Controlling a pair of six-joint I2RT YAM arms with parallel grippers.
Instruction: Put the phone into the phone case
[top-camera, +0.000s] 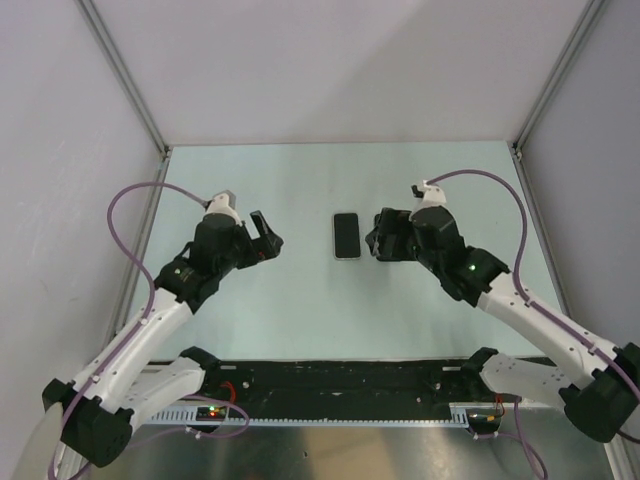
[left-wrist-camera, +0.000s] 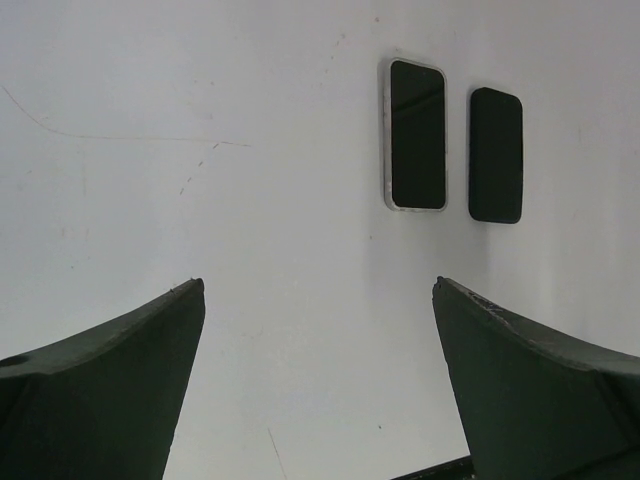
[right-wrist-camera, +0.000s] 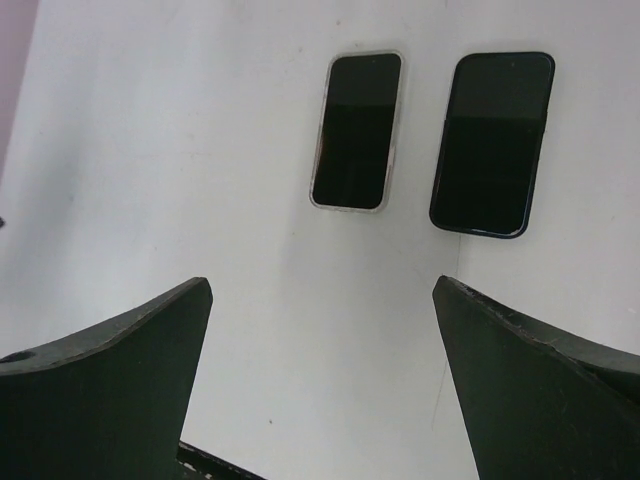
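The phone case (top-camera: 347, 236) lies flat at mid-table; its clear rim frames a dark glossy face. It also shows in the left wrist view (left-wrist-camera: 417, 135) and the right wrist view (right-wrist-camera: 357, 130). A bare black phone (right-wrist-camera: 492, 143) lies just to its right in both wrist views (left-wrist-camera: 496, 155), parallel and apart from it. This phone shows only partly in the top view, mostly hidden under my right gripper. My left gripper (top-camera: 265, 241) (left-wrist-camera: 318, 284) is open and empty, left of the case. My right gripper (top-camera: 381, 238) (right-wrist-camera: 322, 284) is open and empty, just right of the case.
The pale table (top-camera: 300, 180) is walled by white panels at the back and sides. A black rail (top-camera: 340, 385) with the arm bases runs along the near edge. Purple cables loop from both arms.
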